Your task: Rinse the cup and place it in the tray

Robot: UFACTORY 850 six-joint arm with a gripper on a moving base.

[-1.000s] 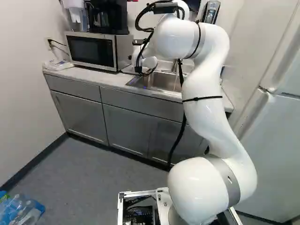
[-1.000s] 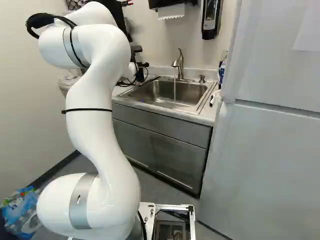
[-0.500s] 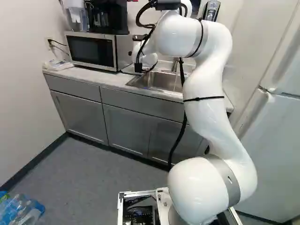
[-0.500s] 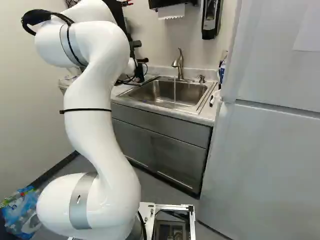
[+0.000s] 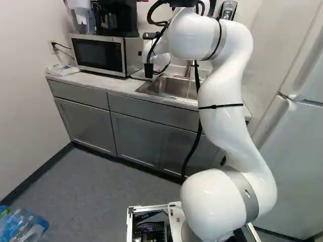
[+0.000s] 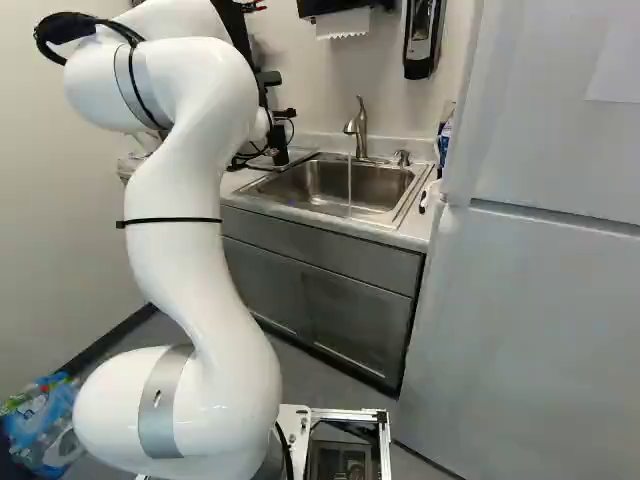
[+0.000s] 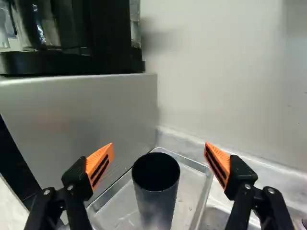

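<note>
Kitchen counter (image 5: pixel 108 85), pale and stony-looking, against a smooth wall (image 7: pixel 216 72); a steel sink (image 6: pixel 385 178), rectangular, with a thin stream of water falling from its curved tap (image 6: pixel 361 125); a dark, smooth cylindrical cup (image 7: pixel 156 201) stands upright inside a shallow metal tray (image 7: pixel 206 191) (droplets dot it), beside the microwave (image 7: pixel 86 110); the gripper (image 6: pixel 272 98) is wide open, its orange pads (image 7: pixel 100 163) apart from the cup.

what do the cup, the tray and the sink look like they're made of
The cup looks like metal with a dark matte coating, though it could be plastic. The tray seems to be bare metal, shiny along its rim. The sink appears to be stainless steel, silvery grey with soft reflections.
</note>
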